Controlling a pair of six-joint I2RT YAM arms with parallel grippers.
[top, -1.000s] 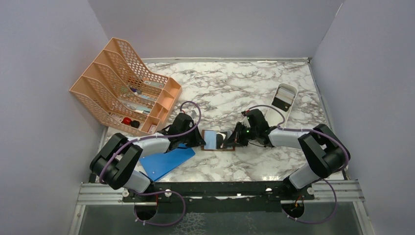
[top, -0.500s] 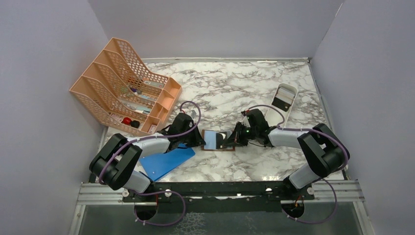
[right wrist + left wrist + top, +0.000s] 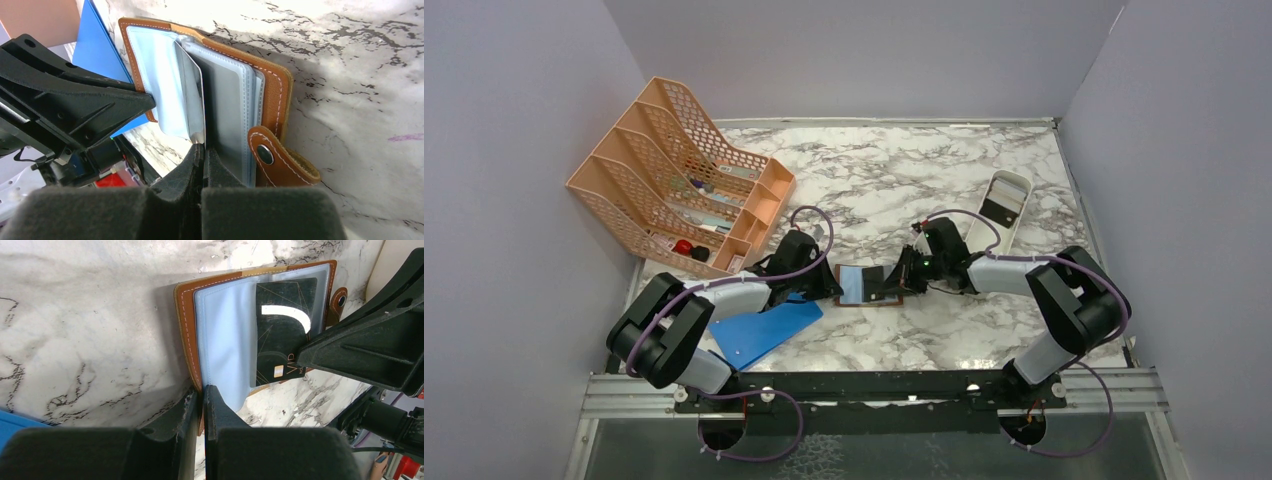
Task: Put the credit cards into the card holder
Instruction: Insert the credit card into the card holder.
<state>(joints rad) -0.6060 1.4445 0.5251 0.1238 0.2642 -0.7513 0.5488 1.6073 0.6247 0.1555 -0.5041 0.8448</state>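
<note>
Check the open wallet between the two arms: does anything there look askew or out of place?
The dark card does: pinched by the right gripper, jaws shut, it seems to stand tilted among the clear sleeves of the card holder instead of lying flat in one. Nothing looks spilled or damaged.

L arm, R arm, blk joints, pale-grey links, looped purple cables

Tan card holder with white stitching, pale blue sleeves; black card, gold lines; grey-veined white table; orange rack; blue board.
</note>
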